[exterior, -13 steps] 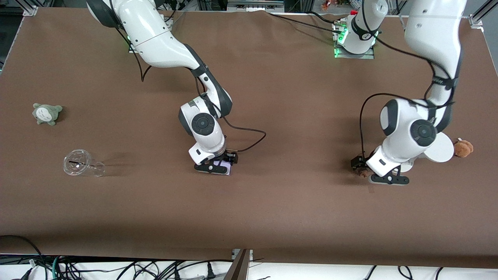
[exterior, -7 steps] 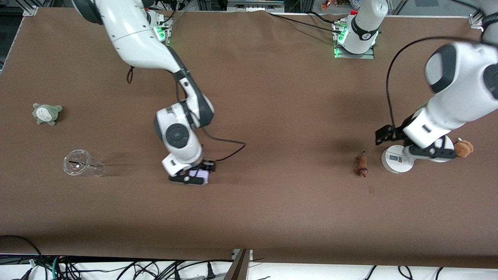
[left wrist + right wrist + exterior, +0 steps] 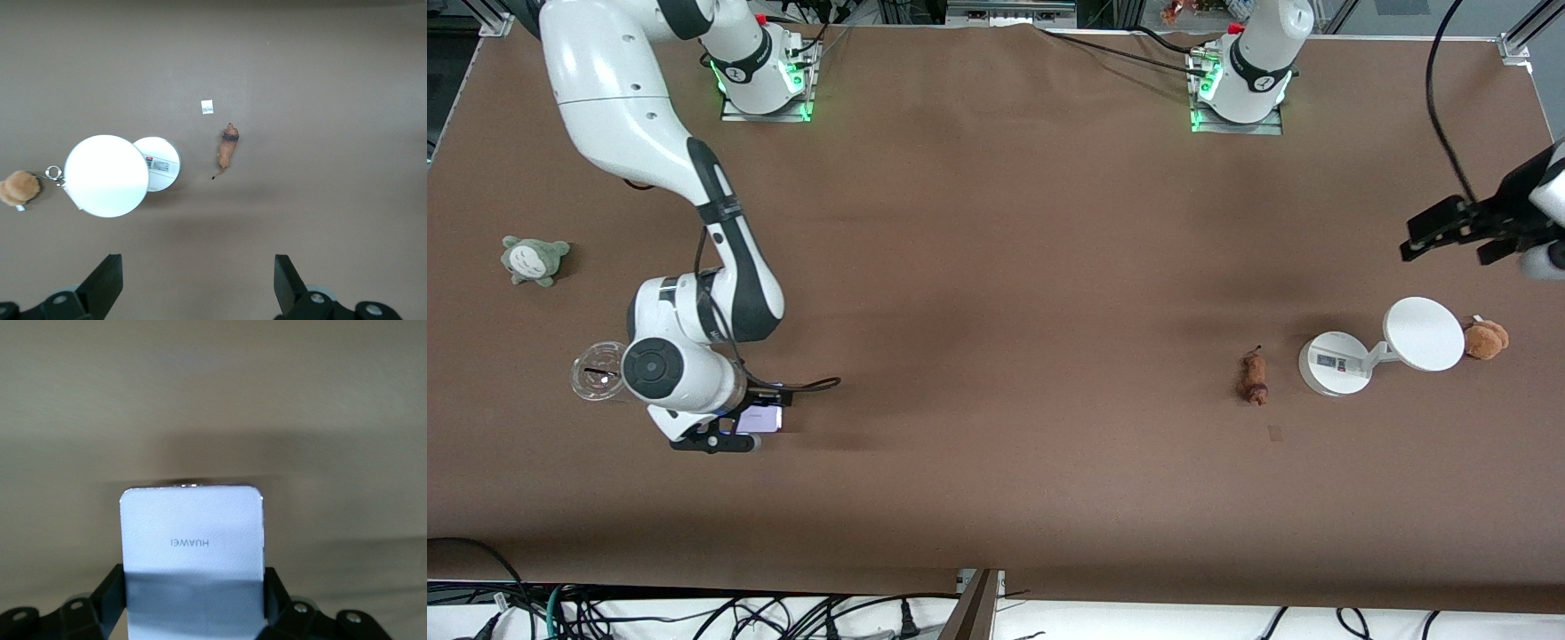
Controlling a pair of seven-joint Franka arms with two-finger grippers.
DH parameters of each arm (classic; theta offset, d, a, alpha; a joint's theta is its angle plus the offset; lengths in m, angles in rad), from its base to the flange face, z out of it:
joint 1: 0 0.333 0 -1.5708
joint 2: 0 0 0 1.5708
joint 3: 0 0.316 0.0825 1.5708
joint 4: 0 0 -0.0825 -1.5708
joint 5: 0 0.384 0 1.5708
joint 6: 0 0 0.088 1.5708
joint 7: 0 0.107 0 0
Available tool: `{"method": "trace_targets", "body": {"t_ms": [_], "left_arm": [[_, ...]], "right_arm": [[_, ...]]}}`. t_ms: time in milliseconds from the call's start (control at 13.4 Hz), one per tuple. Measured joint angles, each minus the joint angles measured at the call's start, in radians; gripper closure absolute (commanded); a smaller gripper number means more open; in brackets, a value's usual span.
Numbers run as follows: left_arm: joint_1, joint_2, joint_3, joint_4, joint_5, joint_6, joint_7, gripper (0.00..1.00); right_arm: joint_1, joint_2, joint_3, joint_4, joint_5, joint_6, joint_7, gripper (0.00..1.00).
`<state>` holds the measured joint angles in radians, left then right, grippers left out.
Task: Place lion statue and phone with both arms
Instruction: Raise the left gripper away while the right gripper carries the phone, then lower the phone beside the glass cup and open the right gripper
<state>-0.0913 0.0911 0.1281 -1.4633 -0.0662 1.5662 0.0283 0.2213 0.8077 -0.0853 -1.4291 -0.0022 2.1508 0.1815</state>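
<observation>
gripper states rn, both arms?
Left gripper: open, empty, raised over the table edge near the scale.
Right gripper: shut on the phone, beside the cup.

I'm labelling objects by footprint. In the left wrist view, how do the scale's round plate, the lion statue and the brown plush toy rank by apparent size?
Largest to smallest, as they look in the left wrist view:
1. scale's round plate, clearly largest, though it is raised nearer the camera.
2. and 3. lion statue and brown plush toy: too alike to rank, the plush partly cut off.

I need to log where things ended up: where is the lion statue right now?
The lion statue lies on the table toward the left arm's end, apart from the white scale beside it, with the open left gripper high above it.
</observation>
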Motion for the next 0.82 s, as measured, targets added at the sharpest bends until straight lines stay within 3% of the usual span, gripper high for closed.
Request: {"method": "trace_targets", "body": {"t_ms": [821], "left_arm": [[0.005, 0.013, -0.02, 0.02, 0.018, -0.043, 0.0, 0.0]], "right_arm": [[-0.104, 0.001, 0.0, -0.027, 0.0, 0.009, -0.164, 0.56]]}}
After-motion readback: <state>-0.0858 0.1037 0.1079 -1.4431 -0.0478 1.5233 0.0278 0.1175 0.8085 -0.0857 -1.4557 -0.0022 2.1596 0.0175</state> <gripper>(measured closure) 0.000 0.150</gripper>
